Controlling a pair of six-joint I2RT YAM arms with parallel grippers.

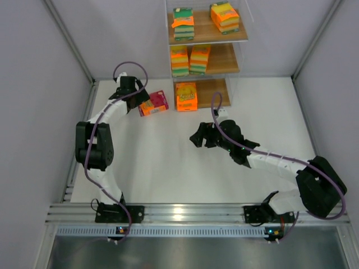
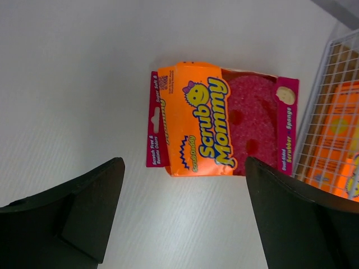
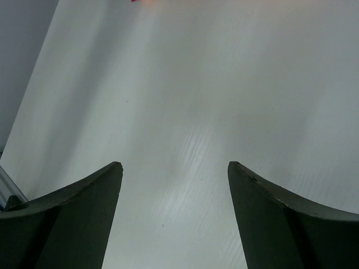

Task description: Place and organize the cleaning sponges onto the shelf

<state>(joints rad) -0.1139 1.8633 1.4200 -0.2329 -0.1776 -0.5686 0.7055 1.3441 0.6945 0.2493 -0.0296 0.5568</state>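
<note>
Left end effector [image 2: 184, 179] spread wide, gripping nothing, low over the white table [image 1: 168, 174]. Just beyond its dark fingers [image 2: 90, 207], at 12 o'clock in the wrist view, a pink-red Scrub Mommy sponge pack [image 2: 221, 126], flat on the table, orange label up, untouched. At 3 o'clock from that pack and just beside it, the white wire side of the shelf [image 1: 216, 59], set at the table's 12 o'clock edge.

On the shelf's bottom board, one orange sponge pack [image 1: 186, 96]. On the middle board, two striped sponge packs [image 1: 179, 60] in orange, yellow and green, side by side. On the top board, two further sponge packs [image 1: 183, 24], one toward 9 o'clock, one toward 3 o'clock, apart.

Right end effector [image 1: 196, 139] also opened wide and holding nothing, above the table near its middle, at 6 o'clock from the shelf, well apart from every pack.
</note>
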